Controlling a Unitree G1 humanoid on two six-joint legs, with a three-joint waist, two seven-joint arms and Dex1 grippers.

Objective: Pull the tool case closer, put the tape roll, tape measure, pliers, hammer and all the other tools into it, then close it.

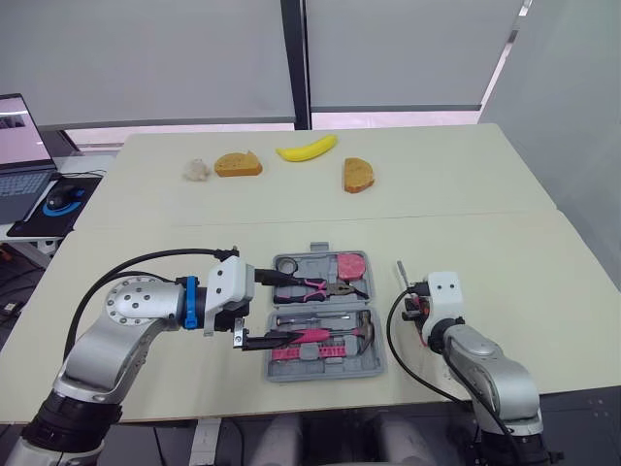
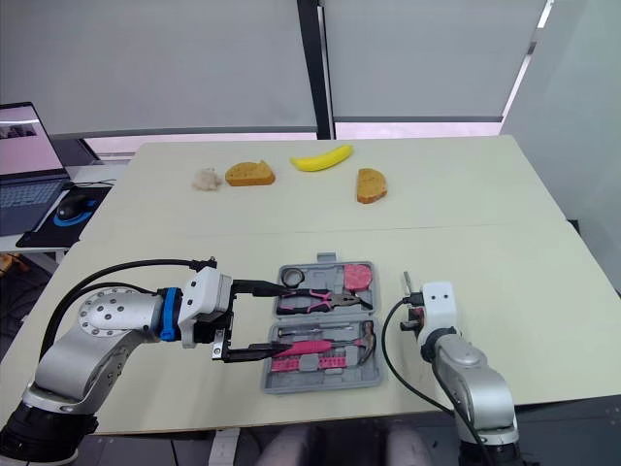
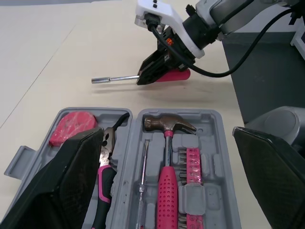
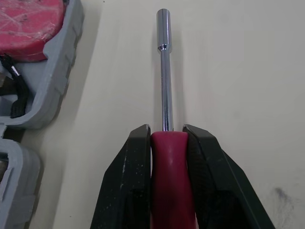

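The grey tool case [image 1: 326, 370] lies open near the table's front edge. In it are a tape roll [image 1: 287, 264], a pink tape measure [image 1: 350, 264], pliers [image 1: 325, 286], a pink-handled hammer [image 3: 167, 143], a thin screwdriver [image 3: 143, 176] and a strip of bits [image 3: 193, 169]. My left gripper [image 1: 286, 309] is open over the case's left side, one finger above each half. To the right of the case, my right gripper [image 4: 167, 136] is shut on the red handle of a nut driver [image 4: 164, 71]. The driver's metal shaft lies low over the table, pointing away from me.
At the far side of the table lie a banana [image 1: 307, 149], two bread slices [image 1: 238, 164] [image 1: 357, 175] and a small pale lump [image 1: 197, 171]. A laptop [image 1: 19, 146] and a mouse [image 1: 60, 199] sit on a desk off to the left.
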